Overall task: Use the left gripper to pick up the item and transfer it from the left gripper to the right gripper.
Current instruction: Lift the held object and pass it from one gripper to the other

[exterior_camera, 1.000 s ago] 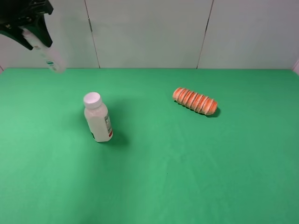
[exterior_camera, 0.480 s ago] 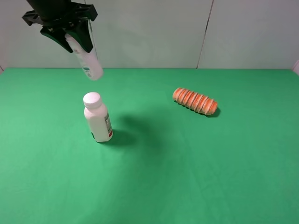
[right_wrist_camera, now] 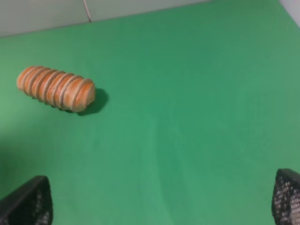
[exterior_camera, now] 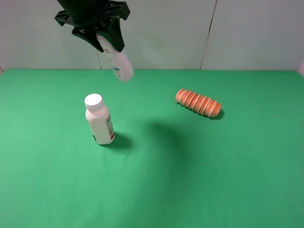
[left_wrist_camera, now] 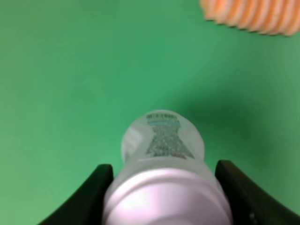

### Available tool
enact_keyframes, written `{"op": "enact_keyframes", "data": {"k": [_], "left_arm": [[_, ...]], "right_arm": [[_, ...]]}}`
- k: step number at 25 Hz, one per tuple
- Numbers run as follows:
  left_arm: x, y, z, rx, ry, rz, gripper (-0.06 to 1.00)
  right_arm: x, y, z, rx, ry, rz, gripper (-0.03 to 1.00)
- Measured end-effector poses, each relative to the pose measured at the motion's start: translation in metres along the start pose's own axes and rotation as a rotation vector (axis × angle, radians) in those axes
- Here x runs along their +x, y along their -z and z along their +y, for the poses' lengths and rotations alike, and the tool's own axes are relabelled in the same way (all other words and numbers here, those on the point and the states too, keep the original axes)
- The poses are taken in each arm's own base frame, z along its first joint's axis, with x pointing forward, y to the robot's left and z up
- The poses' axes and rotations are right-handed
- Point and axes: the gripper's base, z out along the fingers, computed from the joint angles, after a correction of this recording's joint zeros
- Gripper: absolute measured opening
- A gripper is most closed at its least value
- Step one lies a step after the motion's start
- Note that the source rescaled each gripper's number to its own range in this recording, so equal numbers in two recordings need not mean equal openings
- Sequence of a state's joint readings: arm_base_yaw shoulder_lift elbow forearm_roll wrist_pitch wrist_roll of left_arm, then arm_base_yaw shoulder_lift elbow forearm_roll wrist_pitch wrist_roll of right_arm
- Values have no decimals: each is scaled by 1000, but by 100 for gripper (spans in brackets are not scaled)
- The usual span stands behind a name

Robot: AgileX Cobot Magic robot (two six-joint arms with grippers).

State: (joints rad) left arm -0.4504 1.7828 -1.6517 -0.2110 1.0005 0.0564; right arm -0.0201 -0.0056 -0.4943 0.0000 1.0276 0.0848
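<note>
The slim bottle (exterior_camera: 118,64) is gripped tight by the left gripper (exterior_camera: 101,39) — the right gripper (right_wrist_camera: 157,201) is spread wide

There are two white bottles: one slim bottle (exterior_camera: 119,65) and one fat bottle (exterior_camera: 100,124) with one wide white cap (exterior_camera: 93,100). There is one orange roll (exterior_camera: 198,103). There is one green table (exterior_camera: 199,180). There are two grippers, the left gripper (exterior_camera: 107,43) and the right gripper (right_wrist_camera: 157,201). Each one has two black fingers (left_wrist_camera: 91,194), so that makes four fingers in all
</note>
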Motion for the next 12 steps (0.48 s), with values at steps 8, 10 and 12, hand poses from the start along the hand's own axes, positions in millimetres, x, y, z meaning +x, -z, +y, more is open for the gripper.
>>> {"op": "enact_keyframes", "data": {"k": [8,10,12], "left_arm": [[2,-4,-32,111,-17,2,0],[3,-5,-39,138,-19,5,0],[4,-5,-45,165,-20,8,0]], "right_arm": [[0,0,0,0,0,0,100],[0,0,0,0,0,0,100],[0,0,0,0,0,0,100]]}}
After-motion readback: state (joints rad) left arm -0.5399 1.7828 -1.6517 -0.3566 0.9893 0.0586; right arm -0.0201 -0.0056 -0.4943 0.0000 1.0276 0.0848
